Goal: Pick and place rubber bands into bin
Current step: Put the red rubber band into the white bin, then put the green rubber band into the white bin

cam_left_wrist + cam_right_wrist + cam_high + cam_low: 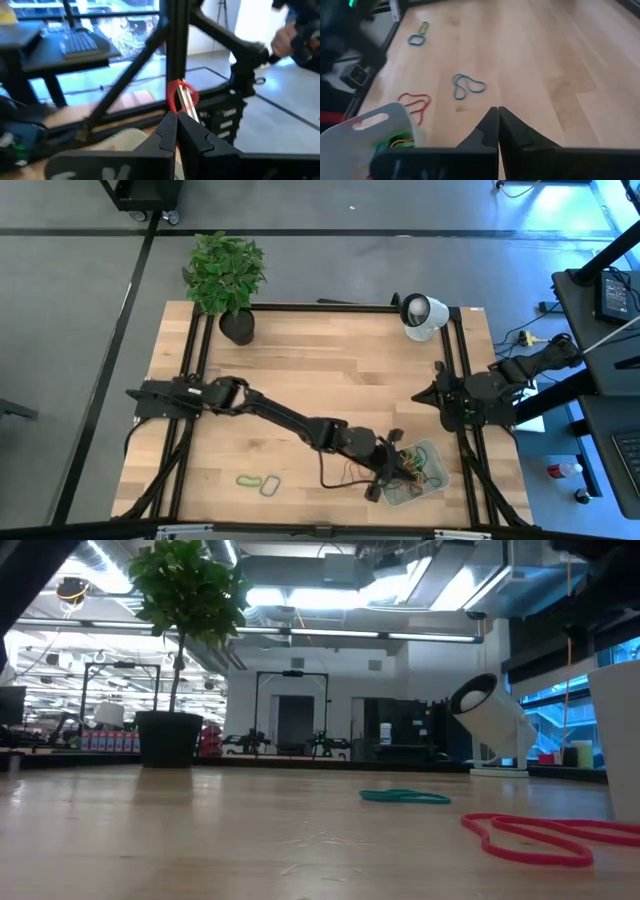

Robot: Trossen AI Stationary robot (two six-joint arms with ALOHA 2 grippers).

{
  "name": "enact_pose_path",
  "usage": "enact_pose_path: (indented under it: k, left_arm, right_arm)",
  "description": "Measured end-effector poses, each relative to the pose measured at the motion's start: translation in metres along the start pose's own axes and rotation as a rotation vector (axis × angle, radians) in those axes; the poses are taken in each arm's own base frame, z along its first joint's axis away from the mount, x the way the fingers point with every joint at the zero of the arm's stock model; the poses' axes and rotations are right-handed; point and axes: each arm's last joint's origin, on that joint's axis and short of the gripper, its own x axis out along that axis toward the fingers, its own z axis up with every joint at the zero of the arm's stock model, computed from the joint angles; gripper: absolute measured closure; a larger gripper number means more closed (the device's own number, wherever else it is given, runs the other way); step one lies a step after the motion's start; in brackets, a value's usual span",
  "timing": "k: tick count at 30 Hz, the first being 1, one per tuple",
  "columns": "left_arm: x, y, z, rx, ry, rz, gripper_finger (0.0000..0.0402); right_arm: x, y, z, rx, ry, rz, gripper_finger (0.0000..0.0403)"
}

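Observation:
In the high view my left arm reaches across the table to the bin (428, 476), a pale translucent tray near the near right corner with several coloured rubber bands in it. My left gripper (386, 468) hovers at the bin's left edge, shut on a red rubber band (176, 95). Loose bands lie flat on the wood: a green and a grey-blue one (258, 482), a red one (415, 105) and a blue-teal one (404, 797). My right gripper (498, 114) is shut and waits at the right edge (448, 396). My left gripper pinches the red rubber band between its two fingertips (170, 125). A short loop of the band (174, 91) sticks out past the tips. The rest of the band is hidden between the fingers. In the left wrist view the loop shows against the table frame, off the wood.
A black plant pot (237, 326) stands at the far left and a white round device (424, 316) at the far right. Black frame rails run along the table's left (190, 380) and right (462, 370) sides. The wood between them is open in the middle.

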Motion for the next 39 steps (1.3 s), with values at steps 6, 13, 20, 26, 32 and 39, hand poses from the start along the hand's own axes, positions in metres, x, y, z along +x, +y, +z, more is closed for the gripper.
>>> enact_pose_path:
  k: [6,13,20,26,32,39]
  left_arm:
    - [0.019,0.009,-0.026,-0.011,0.086,0.027,0.0400]
    - [0.017,0.021,-0.041,-0.031,0.210,0.082,0.0400]
    - [0.014,0.020,-0.050,-0.102,0.303,0.107,0.0389]
    - [0.012,0.026,-0.054,-0.151,0.348,0.097,0.0324]
    - [0.005,0.030,-0.045,-0.028,0.396,0.090,0.0261]
    - [-0.041,0.041,-0.007,0.027,0.691,0.233,0.0258]
  right_arm:
    - [0.001,-0.001,0.000,0.003,0.003,-0.009,0.0401]
    - [0.001,0.000,0.000,-0.012,0.015,0.019,0.0402]
    - [0.001,0.000,-0.001,-0.004,0.018,0.017,0.0402]
    - [0.001,0.000,-0.001,-0.003,0.022,0.015,0.0402]
    - [0.001,-0.001,-0.001,0.001,0.021,0.003,0.0402]
    - [0.001,-0.002,-0.002,0.031,0.014,-0.040,0.0387]
